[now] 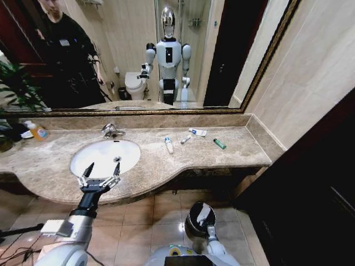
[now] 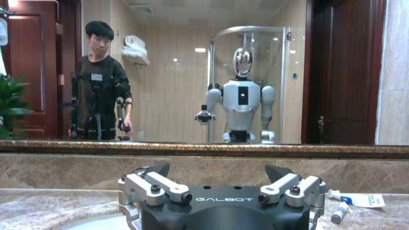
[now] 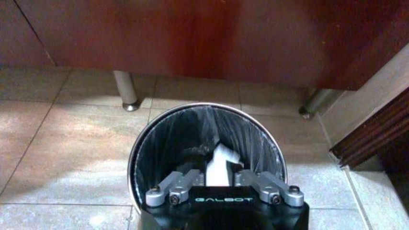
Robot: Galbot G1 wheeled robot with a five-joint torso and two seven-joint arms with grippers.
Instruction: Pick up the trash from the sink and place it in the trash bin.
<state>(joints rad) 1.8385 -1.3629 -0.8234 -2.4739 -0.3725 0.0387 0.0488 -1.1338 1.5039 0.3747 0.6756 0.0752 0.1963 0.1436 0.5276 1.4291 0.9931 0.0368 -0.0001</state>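
Note:
The white oval sink [image 1: 105, 151] sits in the marble countertop [image 1: 50, 166]. My left gripper [image 1: 103, 164] hovers open over the basin's front rim, nothing between its fingers; the left wrist view shows it [image 2: 217, 168] facing the mirror. To the right of the sink, trash lies on the counter: a white bottle with a blue cap [image 1: 168, 145], a small tube [image 1: 185, 139], a white flat packet [image 1: 197, 132] and a green tube [image 1: 219, 144]. Down at the floor, my right gripper [image 3: 221, 175] is opening to release a white trash item [image 3: 221, 160] over the dark trash bin [image 3: 137, 153].
A chrome faucet [image 1: 111, 131] stands behind the basin. A bottle of orange liquid [image 1: 36, 131] and a plant [image 1: 14, 88] are at the counter's far left. The bin [image 1: 191, 221] stands on tiled floor before the dark cabinet [image 3: 191, 38] and its metal legs [image 3: 128, 91].

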